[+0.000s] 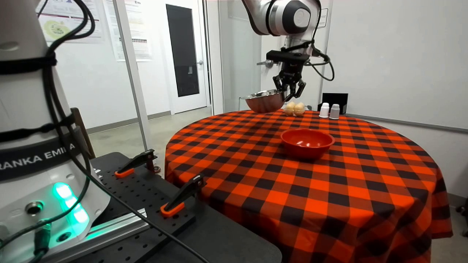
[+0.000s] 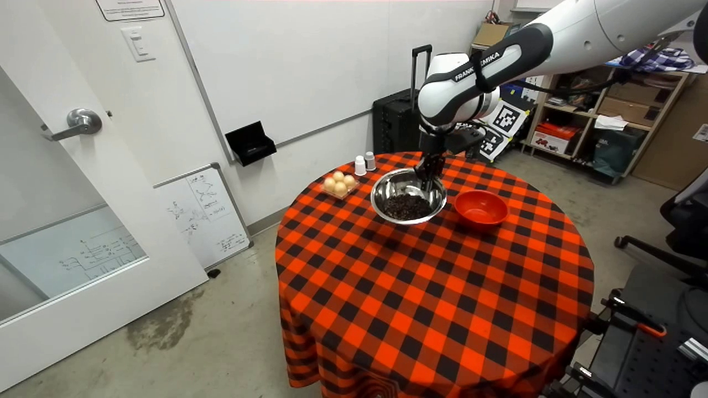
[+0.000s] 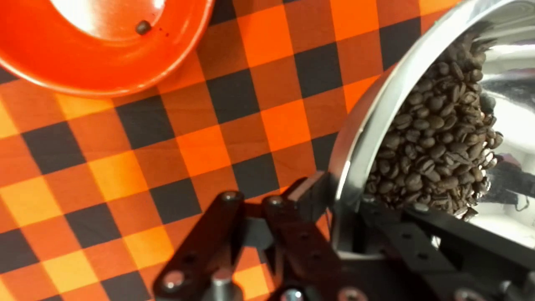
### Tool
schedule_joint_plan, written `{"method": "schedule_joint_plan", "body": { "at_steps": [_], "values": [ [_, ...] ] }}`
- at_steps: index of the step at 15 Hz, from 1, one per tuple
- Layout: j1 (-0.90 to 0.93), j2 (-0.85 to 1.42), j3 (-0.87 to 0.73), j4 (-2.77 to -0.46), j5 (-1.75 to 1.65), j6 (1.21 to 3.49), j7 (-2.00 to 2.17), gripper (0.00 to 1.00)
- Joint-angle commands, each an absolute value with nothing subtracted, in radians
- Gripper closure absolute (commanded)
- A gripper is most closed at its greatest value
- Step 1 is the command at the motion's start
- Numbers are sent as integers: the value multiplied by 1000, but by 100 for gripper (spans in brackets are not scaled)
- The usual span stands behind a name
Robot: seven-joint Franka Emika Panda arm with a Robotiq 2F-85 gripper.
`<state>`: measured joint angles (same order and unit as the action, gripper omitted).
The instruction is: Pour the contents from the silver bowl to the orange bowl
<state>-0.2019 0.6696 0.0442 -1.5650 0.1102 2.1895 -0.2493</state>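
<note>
In an exterior view, the silver bowl [image 1: 264, 103] hung in the air above the tabletop [image 1: 234, 157]; it was round and shiny like a mirror, a bit tilted, and its metal side looked reddish; the black jaws at the end of the white arm [image 1: 289, 22] had its edge pinched between them; the orange bowl [image 1: 307, 144] stood upright on the tabletop, smooth and glossy, with bright spots of light inside; under it lay a cloth [image 1: 402, 223] with red and black squares, and it hung over the round edge in soft folds.

In an exterior view, a heap of small dark beans [image 2: 407, 207] showed inside the silver bowl; the orange bowl stood near it; some pale, smooth balls [image 2: 340, 188] shaped like eggs sat close together, near a little white pot [image 2: 360, 166] and a little grey pot [image 2: 370, 161].

In the wrist view, the beans were brown and a bit shiny, and some had a crease down the middle; they lay heaped along one side of the curved metal wall; one of the jaws was inside the rim and the other outside, squeezing it; in the orange bowl lay one round brown bean [image 3: 143, 27]; checked cloth showed between the two bowls.
</note>
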Motion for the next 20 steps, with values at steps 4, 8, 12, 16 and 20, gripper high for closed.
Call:
{"method": "schedule_joint_plan", "body": {
  "at_steps": [4,8,12,16,20],
  "values": [
    [-148,574,-79,-1604,-159,2047,-261,98],
    [-128,547,-129,-1624,-299,2039,-234,98],
    [-99,527,-184,-1646,-446,2047,-152,98],
    [-67,533,-234,-1659,-590,2034,-37,98],
    [-40,547,-256,-1673,-732,2011,77,98]
  ]
}}
